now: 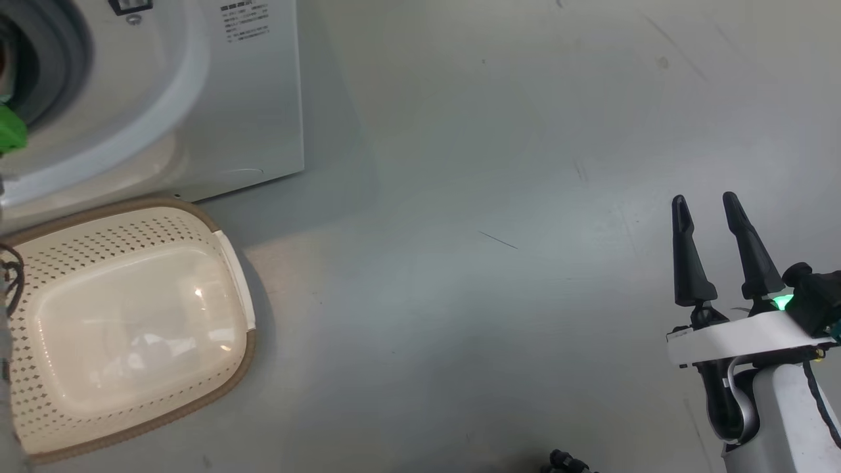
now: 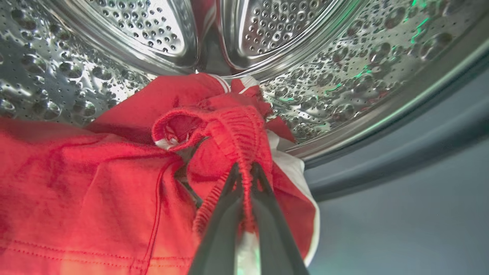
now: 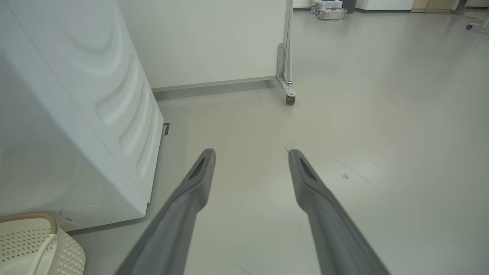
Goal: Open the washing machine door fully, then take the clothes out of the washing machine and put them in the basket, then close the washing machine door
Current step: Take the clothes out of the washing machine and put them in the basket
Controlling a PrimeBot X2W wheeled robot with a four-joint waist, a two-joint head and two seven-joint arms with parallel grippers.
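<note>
Left wrist view: the left pincer [image 2: 244, 170] rises from the bottom edge with its two dark fingers pressed together on a ribbed red band of the clothes [image 2: 95, 183]. The band loops up and over just above the fingertips. The clothes lie in a heap across the left and centre of the frame, red with white trim showing at the right edge of the heap. They rest inside the steel drum [image 2: 344, 57], whose perforated wall fills the top. The grey seal [image 2: 401, 152] curves along the right side.

In the head view, the washer [image 1: 256, 98] takes the upper left corner, its round opening cut off by the frame edge. The basket [image 1: 244, 368] sits on the floor [image 1: 460, 295] at the lower left, just below the washer's front. The right pincer [image 1: 706, 207] stands at the lower right, well apart from both, fingers pointing up and spread, gripping nothing.

In the right wrist view, the right pincer [image 3: 251, 152] shows the same wide gap over bare floor [image 3: 382, 114]. The washer's side [image 3: 76, 114] is at the left and a corner of the basket [image 3: 38, 236] at the lower left.
</note>
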